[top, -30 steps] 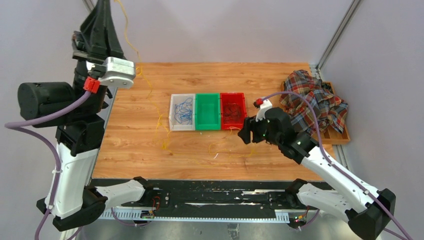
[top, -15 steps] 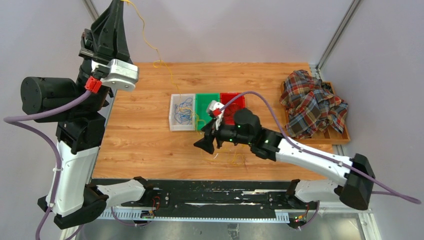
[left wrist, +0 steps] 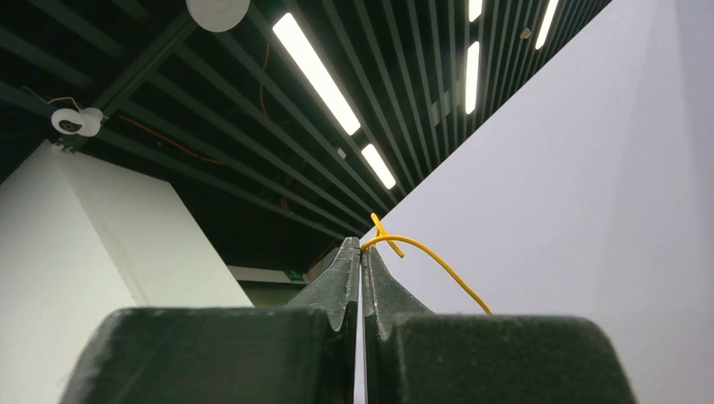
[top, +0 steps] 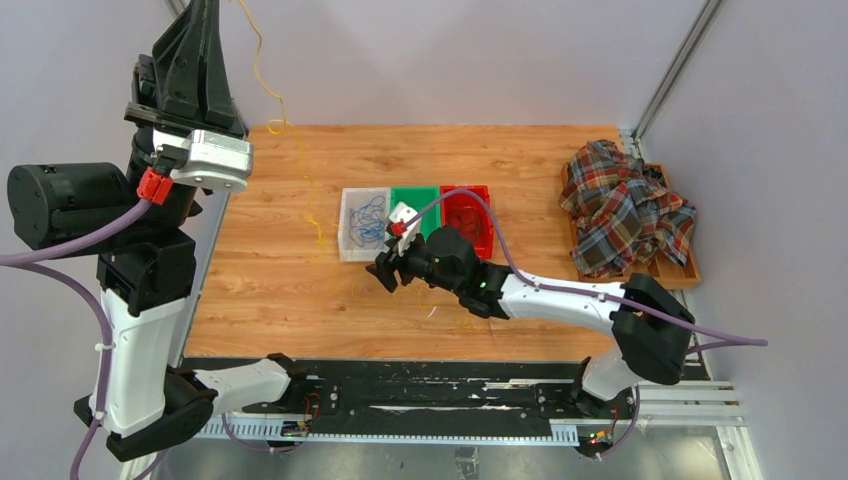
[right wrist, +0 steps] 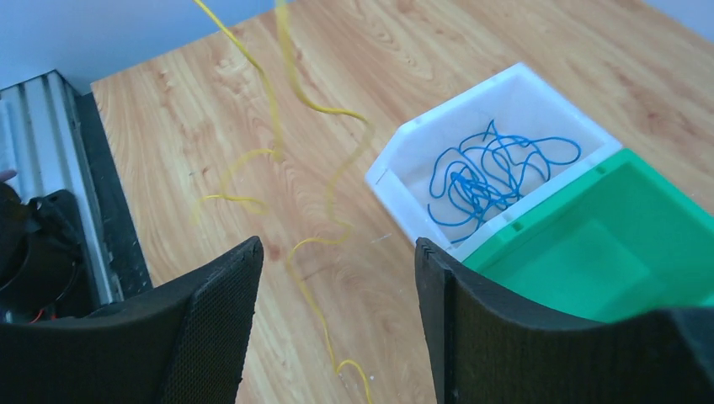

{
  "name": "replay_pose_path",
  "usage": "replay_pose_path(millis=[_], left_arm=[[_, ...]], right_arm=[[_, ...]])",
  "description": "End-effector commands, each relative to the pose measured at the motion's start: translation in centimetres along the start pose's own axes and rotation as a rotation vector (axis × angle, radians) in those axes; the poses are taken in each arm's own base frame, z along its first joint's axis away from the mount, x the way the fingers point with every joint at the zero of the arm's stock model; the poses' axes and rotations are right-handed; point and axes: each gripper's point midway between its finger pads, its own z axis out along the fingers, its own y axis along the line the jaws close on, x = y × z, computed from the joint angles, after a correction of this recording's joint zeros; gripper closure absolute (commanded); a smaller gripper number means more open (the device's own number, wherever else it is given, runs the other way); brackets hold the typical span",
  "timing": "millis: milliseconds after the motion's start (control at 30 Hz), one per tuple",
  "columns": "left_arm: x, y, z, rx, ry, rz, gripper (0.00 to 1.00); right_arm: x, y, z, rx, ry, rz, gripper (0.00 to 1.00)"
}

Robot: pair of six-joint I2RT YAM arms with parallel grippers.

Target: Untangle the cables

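A wooden surface [top: 270,290] between grey walls carries a white bin [top: 345,235], green bin [top: 420,198] and red bin [top: 466,189] mid-surface, and a plaid cloth [top: 625,205] at the right edge. Blue cables [right wrist: 488,172] coil in the white bin. The left fingers [left wrist: 341,282], high over the far left corner, pinch a yellow cable [right wrist: 269,93] hanging to the surface; the right fingers [right wrist: 215,328] are spread above its loops.

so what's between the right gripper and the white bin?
Right wrist view: bare table, crossed by a slack strand of the yellow cable beside a corner of the white bin. The right gripper stands open.
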Motion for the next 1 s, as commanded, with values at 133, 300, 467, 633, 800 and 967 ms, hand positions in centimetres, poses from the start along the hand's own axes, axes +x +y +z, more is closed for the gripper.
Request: replay_pose_path(millis=[133,300,467,633,800,967], left_arm=[[-0.7,1.3,0.1,-0.031,-0.025,0.037,0.99],[-1.0,1.8,0.3,-0.041,-0.032,0.060,1.00],[-1.3,2.4,0.2,-0.051,-0.036,0.073,0.99],[-1.6,2.5,0.3,-0.050,-0.050,0.071,1.00],[-1.9,2.9,0.4,-0.057,-0.060,0.085,0.99],[-2.1,3.5,1.1,-0.075,-0.073,0.133,0.99]], right_arm=[[-4.9,2.2,3.1,0.010,-0.174,-0.104,0.34],[-2.8,4.4,5.1,-0.081,-0.147,-0.058,0.49],[-2.7,5.4,5.7,-0.123,-0.180,0.003,0.39],[-2.8,5.3,7.3,-0.114,-0.195,0.019,0.39],[-1.6,3.7,8.3,-0.076,-0.164,0.098,0.87],[3.0,2.3,6.2,-0.018,-0.088,0.142,0.96]])
